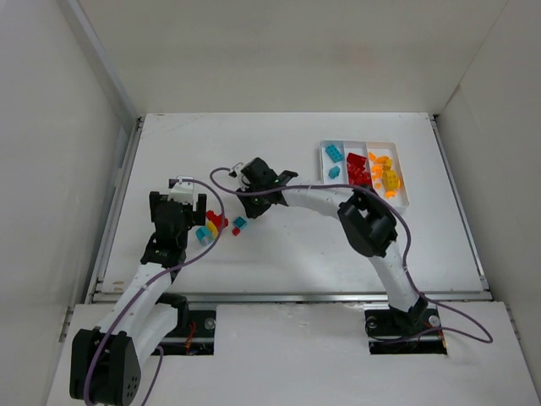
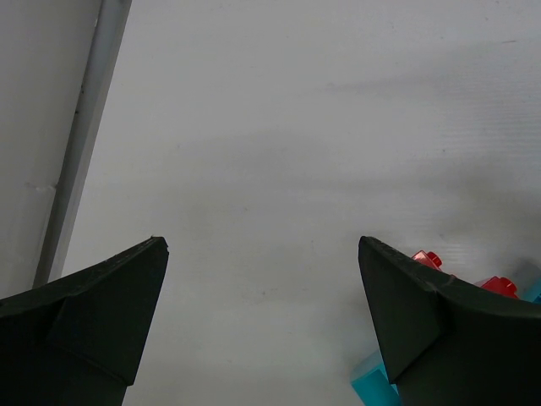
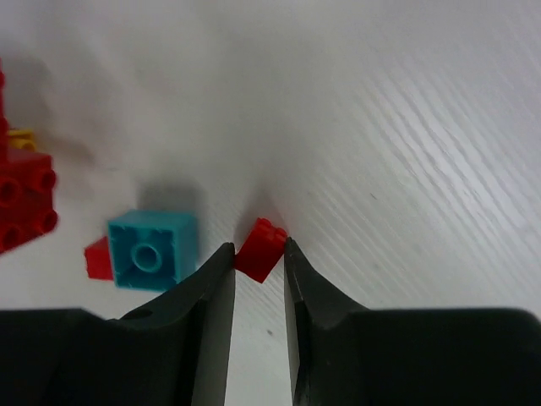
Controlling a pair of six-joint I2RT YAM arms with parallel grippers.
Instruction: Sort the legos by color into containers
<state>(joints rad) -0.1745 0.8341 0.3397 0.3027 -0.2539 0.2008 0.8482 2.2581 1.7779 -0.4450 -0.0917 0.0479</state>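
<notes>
My right gripper (image 3: 258, 252) is shut on a tiny red lego (image 3: 260, 246), both fingertips touching its sides just above the table. Beside it lie a teal brick (image 3: 152, 249), a small red piece (image 3: 96, 259) and a red block (image 3: 21, 203). In the top view the right gripper (image 1: 251, 205) hangs over the loose legos (image 1: 216, 224) at mid-table. My left gripper (image 1: 179, 200) stands open just left of them; in its own view the left gripper (image 2: 262, 254) holds nothing, with a teal brick (image 2: 372, 381) by its right finger. The white tray (image 1: 363, 141) holds teal (image 1: 334, 155), red (image 1: 357, 167) and orange (image 1: 387, 174) pieces in separate containers.
White walls close in the table on the left, back and right. A metal rail (image 1: 287, 296) runs along the near edge. Purple cables (image 1: 221, 182) loop over both arms near the loose pile.
</notes>
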